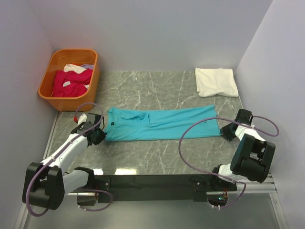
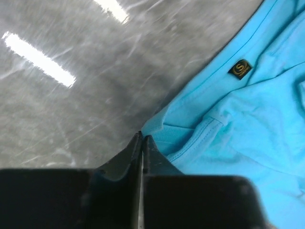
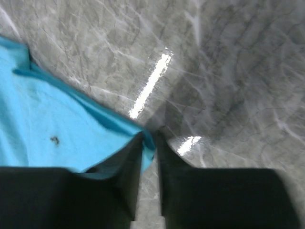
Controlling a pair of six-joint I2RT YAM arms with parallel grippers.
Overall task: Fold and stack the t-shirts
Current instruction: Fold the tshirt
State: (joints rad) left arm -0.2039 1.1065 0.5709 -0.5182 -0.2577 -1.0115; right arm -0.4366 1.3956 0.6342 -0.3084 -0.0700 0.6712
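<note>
Marble table (image 1: pixel 162 153) carries 1 teal t-shirt (image 1: pixel 167 125), judged limp and light. Left gripper (image 2: pixel 143 137) and right gripper (image 3: pixel 149 140) sit clamped on its opposite corners, sound holds.

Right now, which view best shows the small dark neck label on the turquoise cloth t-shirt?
Left wrist: the small dark neck label is close, its gold logo visible. Top external shows only a speck; right wrist misses it.
</note>
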